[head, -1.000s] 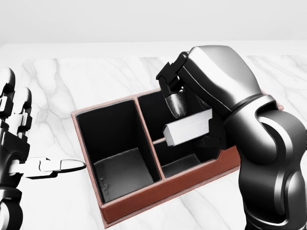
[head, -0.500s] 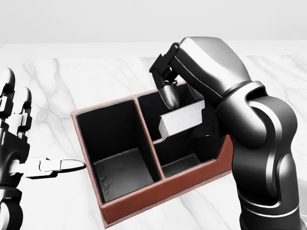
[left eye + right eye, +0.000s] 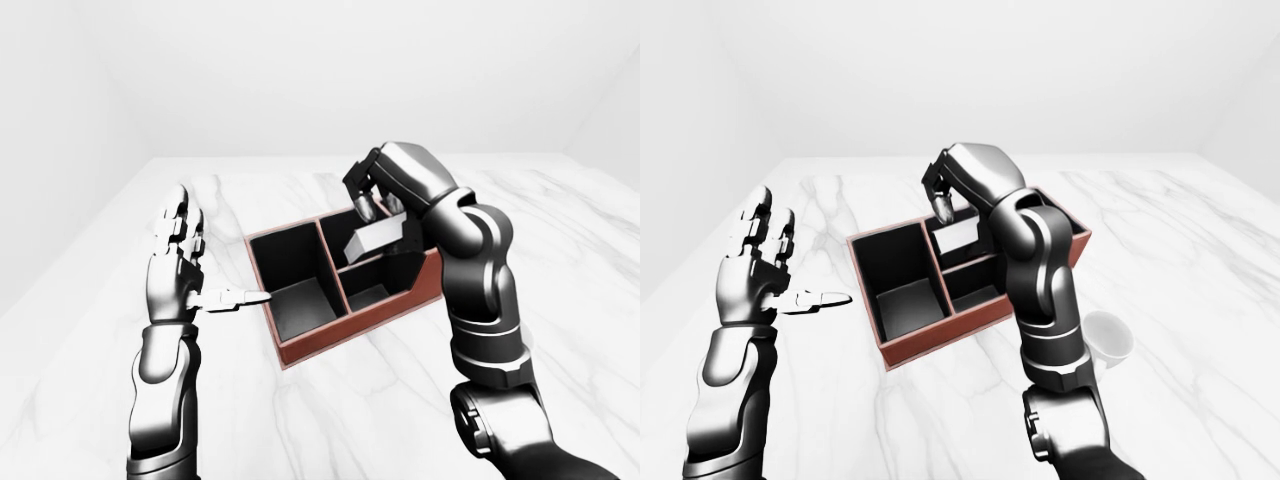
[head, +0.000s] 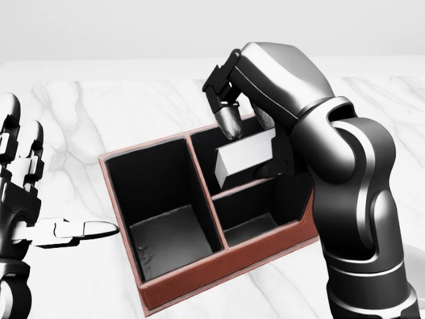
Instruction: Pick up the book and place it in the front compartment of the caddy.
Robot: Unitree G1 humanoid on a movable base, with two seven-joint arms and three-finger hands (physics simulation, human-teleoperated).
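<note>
The caddy [image 4: 179, 287] is a reddish-brown box with black insides: one long compartment on the left, two smaller ones in the middle, another on the right. My right hand [image 4: 247, 133] is shut on the book [image 4: 243, 157], a pale grey block held tilted over the upper middle compartment, its lower end near the divider between the two small ones. In the left-eye view the book [image 3: 378, 238] shows the same way above the caddy [image 3: 330, 338]. My left hand [image 4: 26, 193] stands open to the left of the caddy, thumb pointing toward its wall, holding nothing.
The caddy rests on a white marble table [image 3: 330, 420]. A white cup [image 3: 1108, 338] sits on the table to the right of my right arm in the right-eye view. Pale walls rise behind the table.
My right hand has carried the book up and to the left in the head view, from over the divider between the two small compartments toward the upper one. The left hand has not moved.
</note>
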